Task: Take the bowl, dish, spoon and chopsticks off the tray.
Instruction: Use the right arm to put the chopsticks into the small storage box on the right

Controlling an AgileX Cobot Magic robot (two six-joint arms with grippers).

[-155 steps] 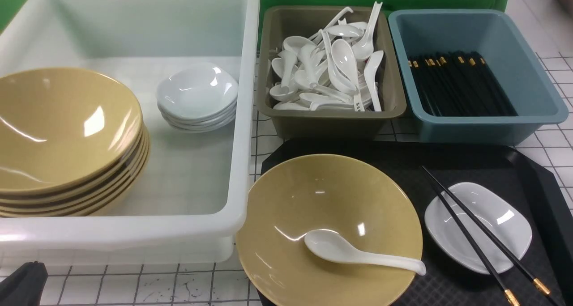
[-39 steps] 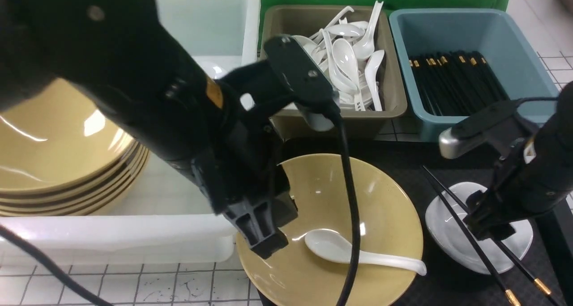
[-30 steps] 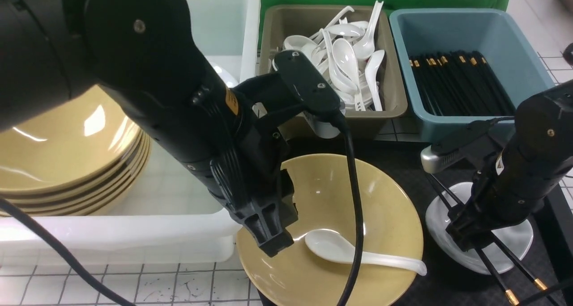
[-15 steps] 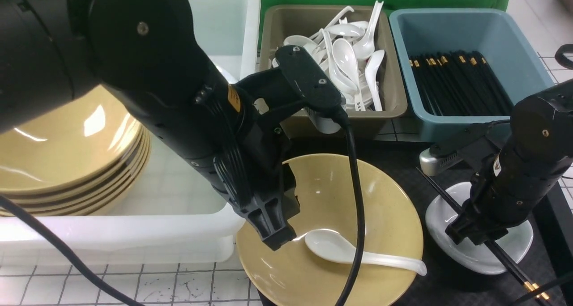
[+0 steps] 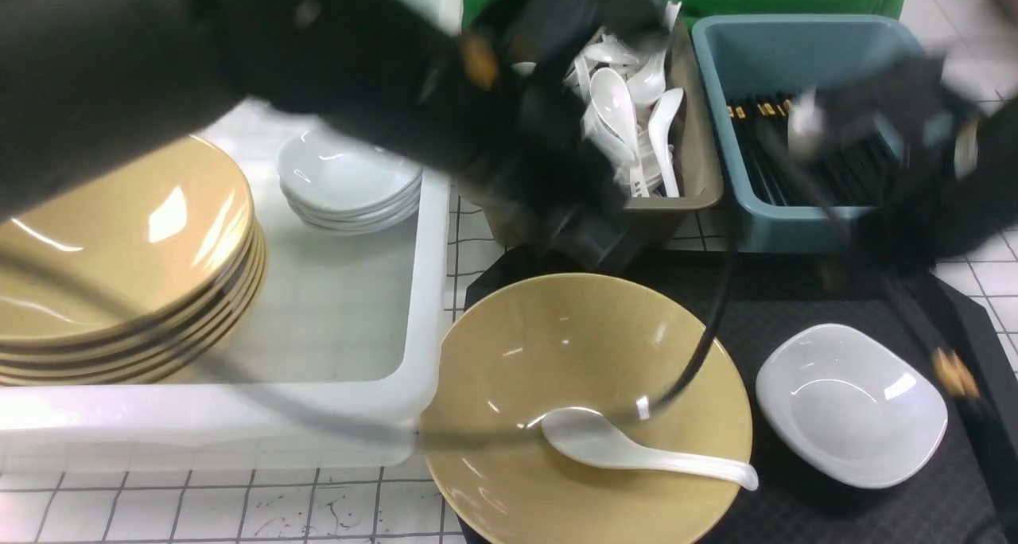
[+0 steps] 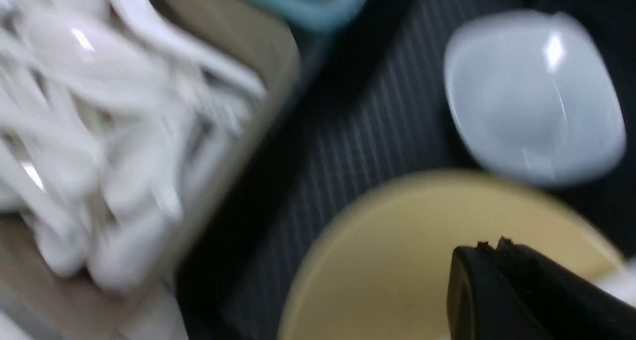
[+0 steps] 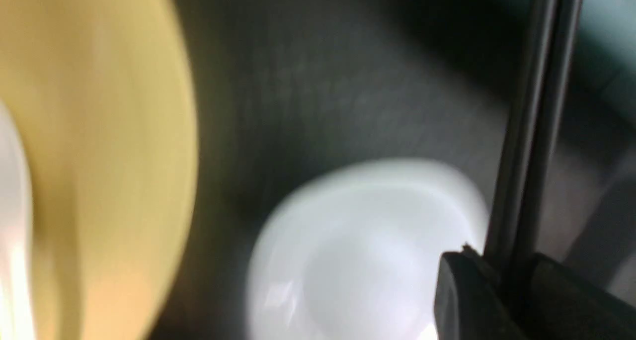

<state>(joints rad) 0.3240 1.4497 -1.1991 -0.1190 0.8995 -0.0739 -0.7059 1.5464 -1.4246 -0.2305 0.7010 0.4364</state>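
The yellow bowl [image 5: 557, 353] sits on the black tray [image 5: 795, 289] with the white spoon [image 5: 628, 452] lying inside it. The white dish [image 5: 851, 405] sits bare on the tray to its right. My right gripper [image 7: 507, 260] is shut on the black chopsticks [image 7: 539, 131] and holds them in the air above the dish [image 7: 367, 250]. In the front view they are a blurred streak [image 5: 907, 313]. My left gripper [image 6: 489, 243] is shut and empty, above the bowl's far rim [image 6: 397, 230]. In the front view it is a blur [image 5: 592, 246].
A white tub [image 5: 429, 234] on the left holds a stack of yellow bowls [image 5: 119, 242] and a stack of white dishes [image 5: 350, 174]. Behind the tray stand a brown bin [image 5: 688, 186] of white spoons and a blue bin [image 5: 795, 51] of chopsticks.
My right gripper has lifted the chopsticks off the dish, up and back toward the blue bin. My left arm has risen out of the bowl toward the brown bin; the spoon stays in the bowl.
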